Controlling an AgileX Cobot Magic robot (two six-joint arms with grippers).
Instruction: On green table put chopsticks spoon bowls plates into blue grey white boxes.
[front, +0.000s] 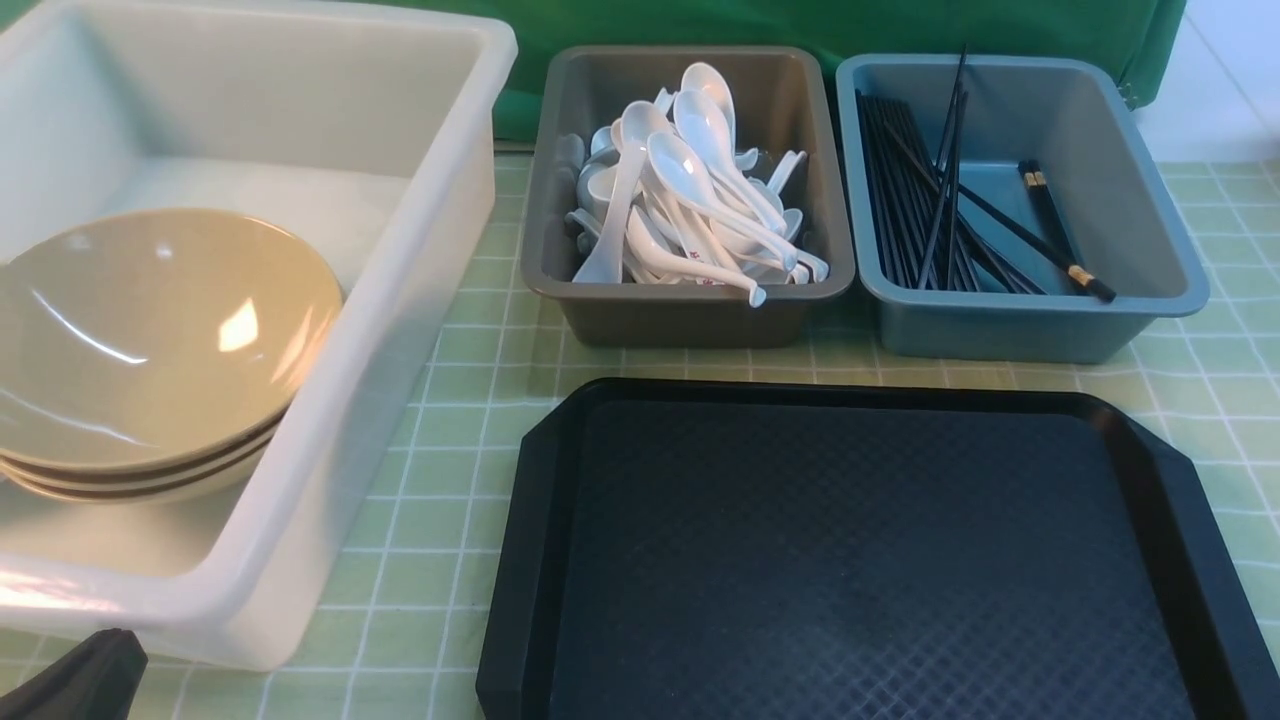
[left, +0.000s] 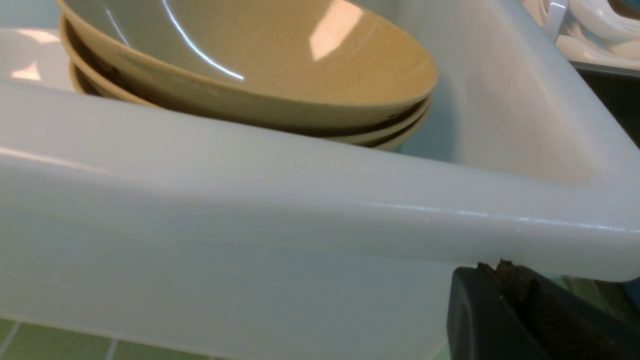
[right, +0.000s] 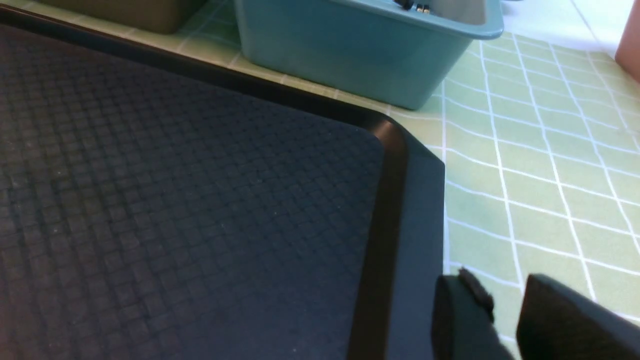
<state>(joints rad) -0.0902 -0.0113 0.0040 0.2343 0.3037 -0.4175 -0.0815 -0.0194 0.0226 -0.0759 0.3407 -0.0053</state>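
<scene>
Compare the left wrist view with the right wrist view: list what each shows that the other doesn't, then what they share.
Only the left wrist view shows the stacked tan bowls sitting inside the white box, white spoons at one corner, and the left gripper, shut, just outside the box wall.

Only the right wrist view shows the black tray, bare, the blue box beyond it, and the right gripper, slightly parted with nothing between its fingers.

Both show the green checked tablecloth.
</scene>
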